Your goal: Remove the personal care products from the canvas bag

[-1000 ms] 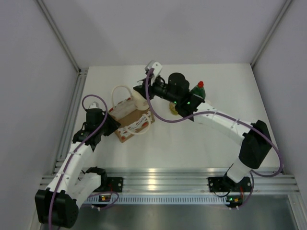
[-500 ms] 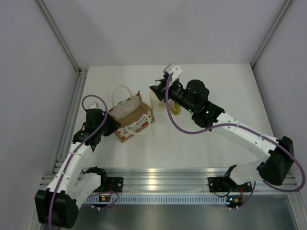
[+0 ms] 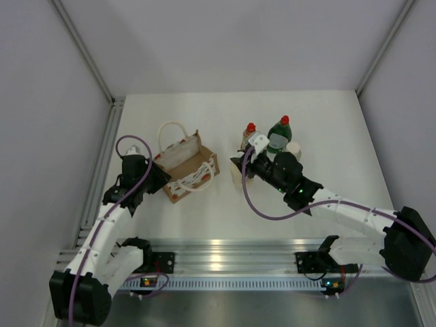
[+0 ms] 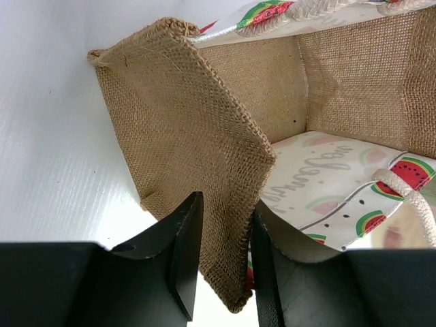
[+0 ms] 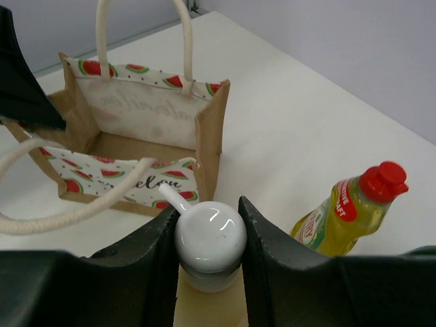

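Where the right fingers (image 5: 153,272) close: on the white pump head of the cream pump bottle (image 5: 210,238), one finger on each side of it, clamped.
Right gripper (image 3: 240,167): just right of the canvas bag (image 3: 184,160), clear of its wall.
Pump bottle axis: upright, long axis vertical, pump head on top, spout pointing toward the bag.
Pump bottle base: whether it rests on the tabletop (image 3: 320,122) cannot be told.
Left fingers (image 4: 187,252): pinched together on the burlap end wall of the bag, one finger outside and one inside.
Left gripper (image 3: 160,176): at the bag's left short end.
Bag stance: on its base, mouth open upward, bare burlap floor showing inside.
Bag axis: long sides run from near-left to far-right in the top view; the near long panel sags outward.
Bag handles: two white rope loops, one standing up from the far panel, one drooping over the near panel.
Yellow bottle (image 5: 344,218): one, right of the bag and beyond the pump bottle, upright, red cap up.
Dark green bottle (image 3: 279,133): one, just right of the yellow one, farther from the bag, upright, red cap up, white label.
Cream cylinder (image 3: 293,150): one, farthest right of the bag, upright, white cap up.
Bottle count: four, all outside the bag on its right side, three in a close cluster and one in the right fingers.
Bag count: one.
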You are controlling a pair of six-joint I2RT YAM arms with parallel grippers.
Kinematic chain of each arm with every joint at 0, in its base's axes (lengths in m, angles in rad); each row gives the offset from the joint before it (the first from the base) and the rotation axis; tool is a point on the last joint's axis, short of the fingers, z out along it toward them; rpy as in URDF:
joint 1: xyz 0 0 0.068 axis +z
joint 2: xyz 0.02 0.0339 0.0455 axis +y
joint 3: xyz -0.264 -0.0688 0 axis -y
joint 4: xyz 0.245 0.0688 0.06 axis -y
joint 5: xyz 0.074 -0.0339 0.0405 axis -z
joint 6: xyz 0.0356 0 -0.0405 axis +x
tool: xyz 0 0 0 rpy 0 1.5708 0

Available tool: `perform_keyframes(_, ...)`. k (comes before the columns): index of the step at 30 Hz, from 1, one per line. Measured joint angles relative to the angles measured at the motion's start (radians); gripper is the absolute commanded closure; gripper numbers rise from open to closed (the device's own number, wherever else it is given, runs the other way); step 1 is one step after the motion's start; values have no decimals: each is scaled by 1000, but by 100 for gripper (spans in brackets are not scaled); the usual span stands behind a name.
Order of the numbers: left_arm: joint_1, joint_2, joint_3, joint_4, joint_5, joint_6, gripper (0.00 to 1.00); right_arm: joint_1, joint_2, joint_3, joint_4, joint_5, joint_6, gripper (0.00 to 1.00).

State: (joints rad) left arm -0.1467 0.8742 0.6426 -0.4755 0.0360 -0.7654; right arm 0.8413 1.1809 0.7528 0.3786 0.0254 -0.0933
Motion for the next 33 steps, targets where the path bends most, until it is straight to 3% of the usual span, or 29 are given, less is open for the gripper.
perform_keyframes(10,0,-2,0,-2,0,0,63,-8,-9,-266,272,-47,0,100)
perform_keyframes(22,0,3,0,-2,0,0,63,-39,53,-374,519,-79,35,100)
perform_keyframes(33,0,8,0,1,1,0,63,-46,115,-410,592,-88,67,100)
